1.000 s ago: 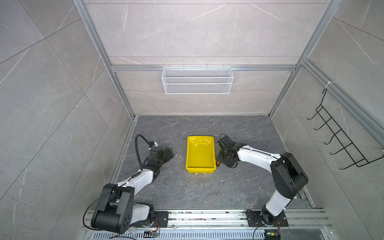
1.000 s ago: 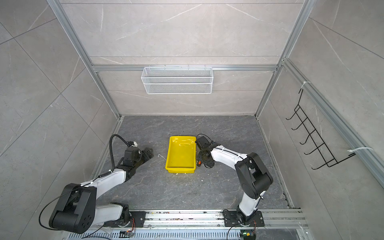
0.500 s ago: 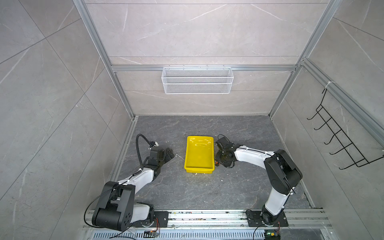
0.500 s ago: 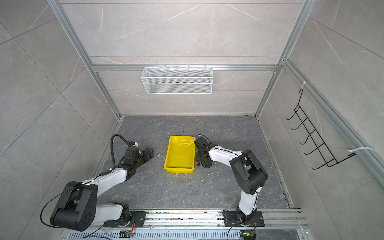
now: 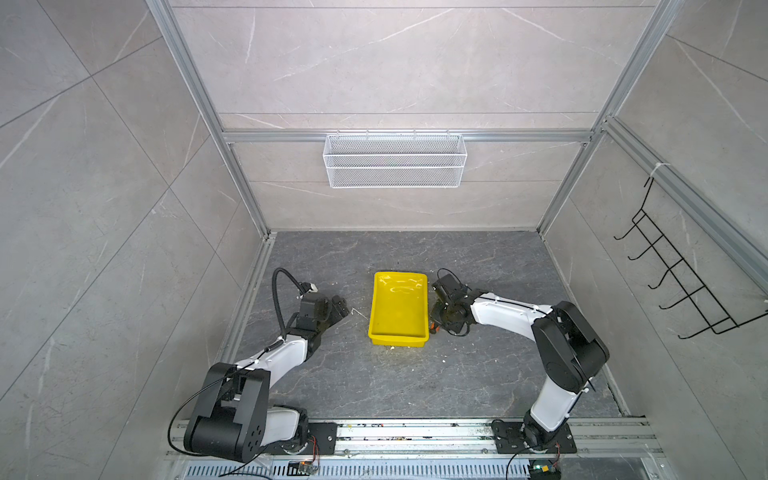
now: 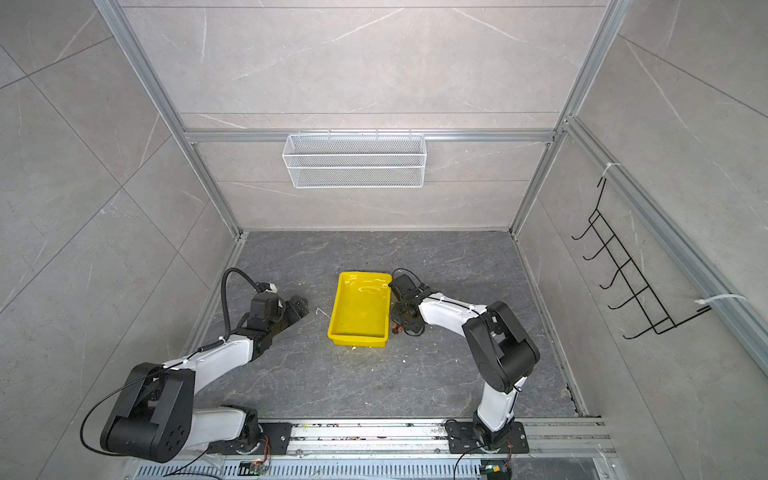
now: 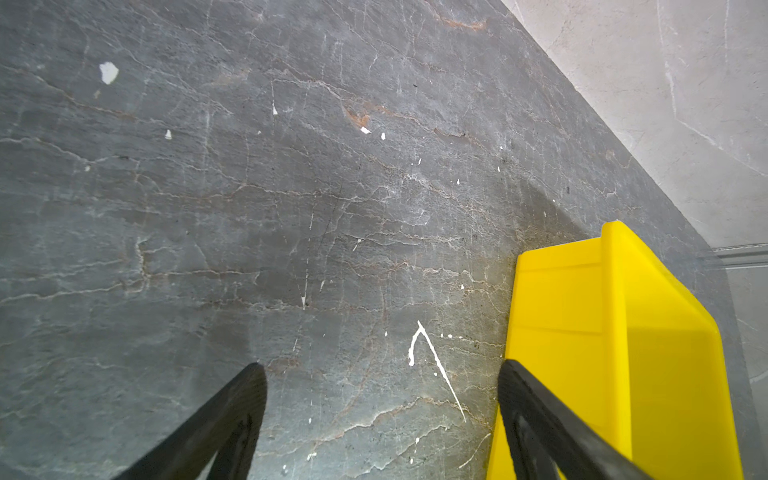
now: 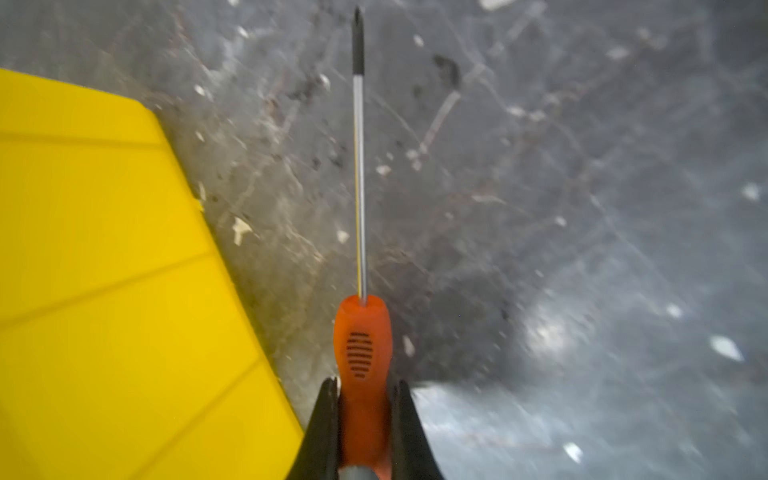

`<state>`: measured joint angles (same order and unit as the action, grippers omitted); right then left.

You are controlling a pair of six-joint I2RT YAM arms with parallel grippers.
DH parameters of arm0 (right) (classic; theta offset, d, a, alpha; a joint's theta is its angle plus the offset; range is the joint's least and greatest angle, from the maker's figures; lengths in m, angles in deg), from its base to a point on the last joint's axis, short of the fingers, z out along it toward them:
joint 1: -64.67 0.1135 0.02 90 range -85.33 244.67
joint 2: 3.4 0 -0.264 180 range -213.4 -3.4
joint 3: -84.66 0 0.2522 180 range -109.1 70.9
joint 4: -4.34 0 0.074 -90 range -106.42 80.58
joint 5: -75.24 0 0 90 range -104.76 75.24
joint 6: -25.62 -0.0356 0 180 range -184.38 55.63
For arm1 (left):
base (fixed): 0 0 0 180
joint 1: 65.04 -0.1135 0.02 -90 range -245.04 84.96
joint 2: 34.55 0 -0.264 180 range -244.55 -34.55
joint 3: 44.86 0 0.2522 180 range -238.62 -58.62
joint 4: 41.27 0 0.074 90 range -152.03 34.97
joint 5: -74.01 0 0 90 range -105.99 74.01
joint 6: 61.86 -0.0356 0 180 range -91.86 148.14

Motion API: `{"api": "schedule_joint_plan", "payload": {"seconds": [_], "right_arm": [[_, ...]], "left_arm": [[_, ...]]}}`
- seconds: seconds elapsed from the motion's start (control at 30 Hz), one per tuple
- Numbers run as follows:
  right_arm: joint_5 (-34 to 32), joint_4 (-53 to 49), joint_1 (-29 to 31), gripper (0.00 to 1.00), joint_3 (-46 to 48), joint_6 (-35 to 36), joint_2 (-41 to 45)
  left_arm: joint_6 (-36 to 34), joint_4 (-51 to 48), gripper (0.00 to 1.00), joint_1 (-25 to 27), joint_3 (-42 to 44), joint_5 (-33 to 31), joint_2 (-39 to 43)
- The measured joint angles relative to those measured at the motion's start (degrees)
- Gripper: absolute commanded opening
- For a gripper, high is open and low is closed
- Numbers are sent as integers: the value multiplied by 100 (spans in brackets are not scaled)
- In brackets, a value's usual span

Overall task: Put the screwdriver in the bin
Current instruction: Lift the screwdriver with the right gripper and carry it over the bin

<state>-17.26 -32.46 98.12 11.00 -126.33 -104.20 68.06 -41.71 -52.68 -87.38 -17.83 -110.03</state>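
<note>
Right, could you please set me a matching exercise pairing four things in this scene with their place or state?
1 screwdriver
2 bin
3 left gripper
4 wire basket

A hung on the back wall
B jaws open, holding nothing
C clamped in the right gripper
D resting on the dark floor

Pairs: 1-C, 2-D, 3-B, 4-A

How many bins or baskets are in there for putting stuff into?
2. A yellow tray sits on the dark floor in the middle. A white wire basket hangs on the back wall. No others show in any view.
</note>
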Motion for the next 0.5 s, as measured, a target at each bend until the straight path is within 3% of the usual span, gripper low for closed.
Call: {"api": "schedule_joint_plan", "payload": {"seconds": [0.3,0.5], "right_arm": [[-800,-992,101,5,-468,334,850],[-1759,-1401,1110,6,-1912,767,501]], "left_arm": [[2,-7,87,0,-26,94,-4],[2,0,87,0,-26,85,179]]}}
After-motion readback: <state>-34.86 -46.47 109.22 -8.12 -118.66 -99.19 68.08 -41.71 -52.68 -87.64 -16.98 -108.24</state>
